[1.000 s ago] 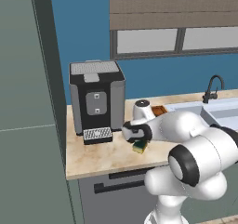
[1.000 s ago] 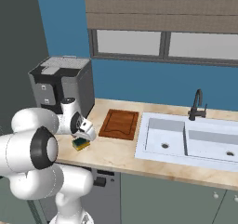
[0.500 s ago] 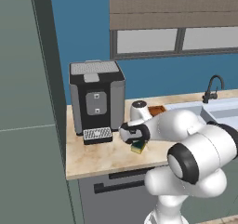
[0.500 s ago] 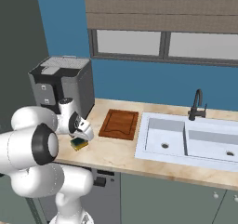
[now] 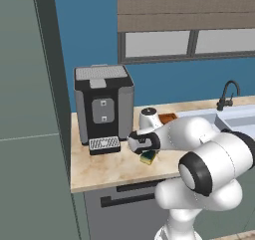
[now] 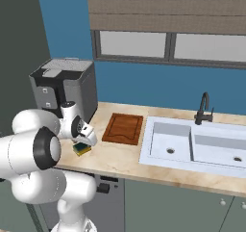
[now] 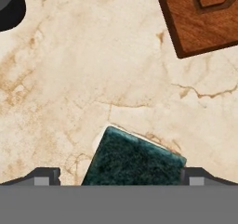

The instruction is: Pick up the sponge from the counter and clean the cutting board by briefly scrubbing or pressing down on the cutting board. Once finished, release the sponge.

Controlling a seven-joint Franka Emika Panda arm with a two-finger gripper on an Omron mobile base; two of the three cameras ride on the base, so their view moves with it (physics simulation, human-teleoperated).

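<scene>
The white arm rises from the lower right of the left base view and bends over to the left. Its big round joints sit low in the frame. The forearm reaches toward the middle of the picture, and the hand points down. In the right base view the arm fills the lower left, with the hand just right of the big joint. The gripper (image 7: 120,174) is wide open. Its two dark fingers (image 7: 45,175) stand far apart at the bottom of the hand view.
</scene>
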